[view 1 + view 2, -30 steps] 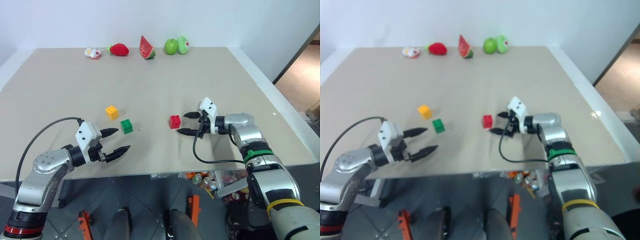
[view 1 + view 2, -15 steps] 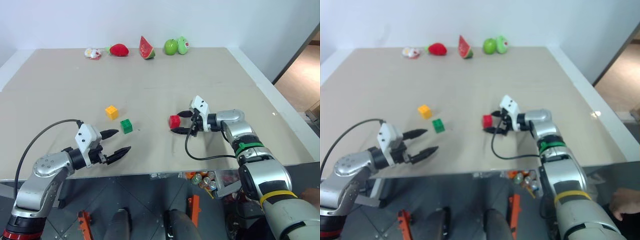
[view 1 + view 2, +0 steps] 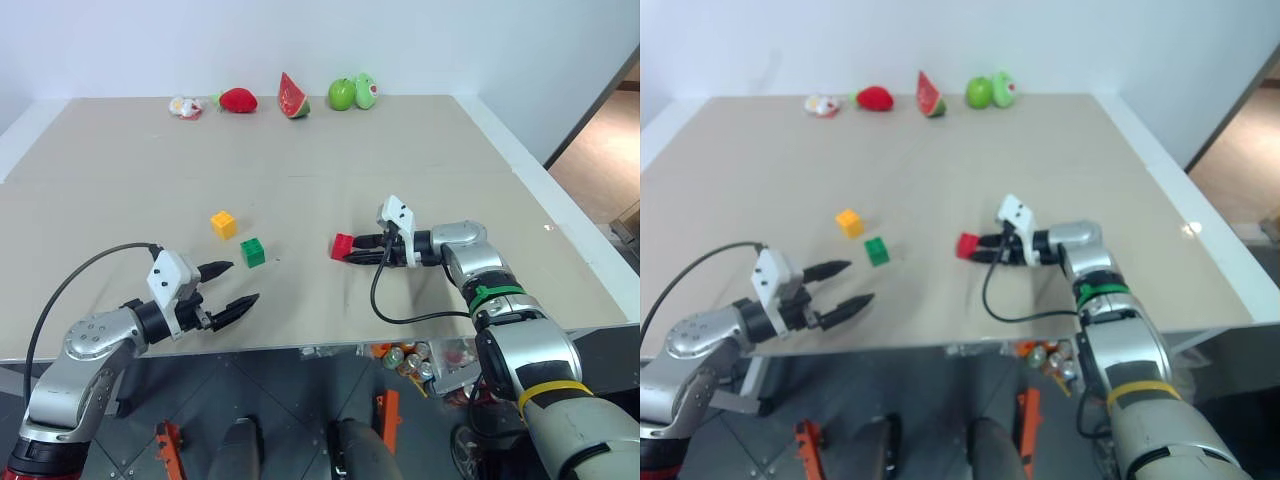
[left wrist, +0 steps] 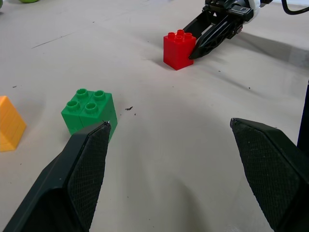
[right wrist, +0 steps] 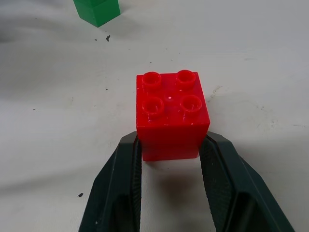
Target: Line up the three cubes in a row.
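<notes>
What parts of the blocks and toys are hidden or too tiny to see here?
- Yellow cube: cut off by the left wrist view's edge.
- Green cube: cut off by the right wrist view's edge.
- Red cube: its lower sides are covered by the right gripper, which is shut on it.
- Small white toy: too small to identify in the left eye view.

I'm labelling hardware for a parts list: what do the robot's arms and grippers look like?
Both arms are silver metal. Each gripper, left gripper and right gripper, has two tapered black fingers, a white block behind them and a loose black cable. The right arm wears green and yellow bands.
</notes>
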Controlling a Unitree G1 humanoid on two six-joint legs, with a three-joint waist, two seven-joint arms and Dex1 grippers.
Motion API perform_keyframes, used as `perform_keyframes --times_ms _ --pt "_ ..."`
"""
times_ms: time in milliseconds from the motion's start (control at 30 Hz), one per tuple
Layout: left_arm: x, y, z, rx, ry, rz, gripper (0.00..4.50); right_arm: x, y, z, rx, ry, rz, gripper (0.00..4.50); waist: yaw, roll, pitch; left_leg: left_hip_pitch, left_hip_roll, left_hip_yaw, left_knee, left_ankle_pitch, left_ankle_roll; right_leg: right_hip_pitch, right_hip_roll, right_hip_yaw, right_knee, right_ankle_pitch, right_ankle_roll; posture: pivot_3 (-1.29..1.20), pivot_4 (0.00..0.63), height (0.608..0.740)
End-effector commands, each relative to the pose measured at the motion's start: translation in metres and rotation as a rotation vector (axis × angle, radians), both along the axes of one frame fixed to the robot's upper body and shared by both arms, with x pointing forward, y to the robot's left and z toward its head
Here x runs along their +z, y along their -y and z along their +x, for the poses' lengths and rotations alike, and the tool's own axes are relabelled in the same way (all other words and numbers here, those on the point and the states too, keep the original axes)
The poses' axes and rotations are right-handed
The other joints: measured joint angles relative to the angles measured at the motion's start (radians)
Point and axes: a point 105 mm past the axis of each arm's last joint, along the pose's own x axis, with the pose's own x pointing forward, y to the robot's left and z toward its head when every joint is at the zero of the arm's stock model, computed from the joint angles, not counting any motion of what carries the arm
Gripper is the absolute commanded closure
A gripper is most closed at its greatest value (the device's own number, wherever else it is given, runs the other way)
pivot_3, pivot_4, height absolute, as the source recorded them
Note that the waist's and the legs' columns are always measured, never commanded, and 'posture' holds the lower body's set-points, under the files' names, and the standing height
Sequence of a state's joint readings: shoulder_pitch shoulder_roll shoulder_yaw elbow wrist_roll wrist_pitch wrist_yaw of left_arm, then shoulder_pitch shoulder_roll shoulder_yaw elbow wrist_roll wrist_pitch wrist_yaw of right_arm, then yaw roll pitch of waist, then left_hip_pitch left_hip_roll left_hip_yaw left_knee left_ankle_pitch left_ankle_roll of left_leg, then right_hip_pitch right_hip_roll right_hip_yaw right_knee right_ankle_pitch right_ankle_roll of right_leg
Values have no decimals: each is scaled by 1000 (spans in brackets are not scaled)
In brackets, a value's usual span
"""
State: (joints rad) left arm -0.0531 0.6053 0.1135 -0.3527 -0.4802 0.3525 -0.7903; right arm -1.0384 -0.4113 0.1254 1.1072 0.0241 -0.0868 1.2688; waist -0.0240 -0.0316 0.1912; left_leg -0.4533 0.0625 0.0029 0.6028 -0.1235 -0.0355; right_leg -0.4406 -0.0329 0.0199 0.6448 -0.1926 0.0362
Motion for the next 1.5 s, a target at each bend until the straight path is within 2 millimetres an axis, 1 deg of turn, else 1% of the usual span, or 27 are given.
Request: perform_keyframes --times_ms 33,100,267,400,633,767,933,1000,1133,1200,1267,1300,1400,1500 --pt "11 -1 -2 5 49 -6 376 14 -2 0 37 37 10 3339 0 0 0 0 0 0 0 0 0 0 0 0 0 0 0 0 150 740" --pt "9 -4 -3 9 40 -6 376 14 -2 -6 82 17 16 3339 0 0 0 0 0 0 0 0 0 0 0 0 0 0 0 0 150 740" --pt "2 -17 -6 13 -12 3 376 16 7 -35 253 -29 1 3339 2 0 0 0 0 0 0 0 0 0 0 0 0 -1 0 0 150 740" --pt "-4 -24 -5 14 -41 27 376 7 14 -53 329 -21 -62 3339 2 0 0 0 0 0 0 0 0 0 0 0 0 -1 0 0 150 740" --pt "-2 -22 -3 0 -40 18 376 2 18 -56 330 -16 -88 3339 1 0 0 3 0 0 0 0 0 0 0 0 1 1 -2 0 150 740" --pt "-2 -22 -4 -4 -42 20 376 2 21 -55 331 -17 -101 3339 1 0 0 3 0 0 0 0 0 1 0 0 1 1 -2 0 150 740" --pt "0 -24 -4 4 -40 20 376 0 20 -52 323 -34 -103 3339 1 0 0 3 0 0 0 0 0 1 0 0 1 0 -2 0 150 740" --pt "1 -26 -3 13 -38 20 376 0 18 -49 308 -42 -94 2288 1 0 0 4 0 0 0 0 0 1 0 0 1 0 -2 0 150 740" --pt "-1 -28 0 28 -39 22 376 1 16 -45 293 -17 -98 1060 1 0 0 4 0 0 0 0 0 1 0 0 1 1 -2 0 150 740" --pt "-3 -31 4 44 -41 21 376 2 17 -44 289 -4 -114 315 1 0 0 4 0 0 0 0 0 1 0 0 1 1 -2 0 150 740" --pt "-6 -36 12 67 -41 34 376 9 22 -45 298 13 -139 315 1 0 0 4 0 0 0 0 0 1 0 0 1 1 -2 0 150 740" --pt "-7 -38 15 72 -40 44 376 16 25 -46 312 24 -143 315 1 0 0 4 0 0 0 0 0 1 0 0 1 1 -2 0 150 740" --pt "-8 -44 28 88 -33 61 376 44 31 -52 333 78 -132 315 3 1 1 3 0 0 0 0 -1 0 0 0 1 1 -2 0 150 740" --pt "-8 -48 42 98 -19 69 376 71 37 -64 347 125 -107 315 5 2 1 1 0 1 0 0 -1 0 0 0 1 0 -1 0 150 740"
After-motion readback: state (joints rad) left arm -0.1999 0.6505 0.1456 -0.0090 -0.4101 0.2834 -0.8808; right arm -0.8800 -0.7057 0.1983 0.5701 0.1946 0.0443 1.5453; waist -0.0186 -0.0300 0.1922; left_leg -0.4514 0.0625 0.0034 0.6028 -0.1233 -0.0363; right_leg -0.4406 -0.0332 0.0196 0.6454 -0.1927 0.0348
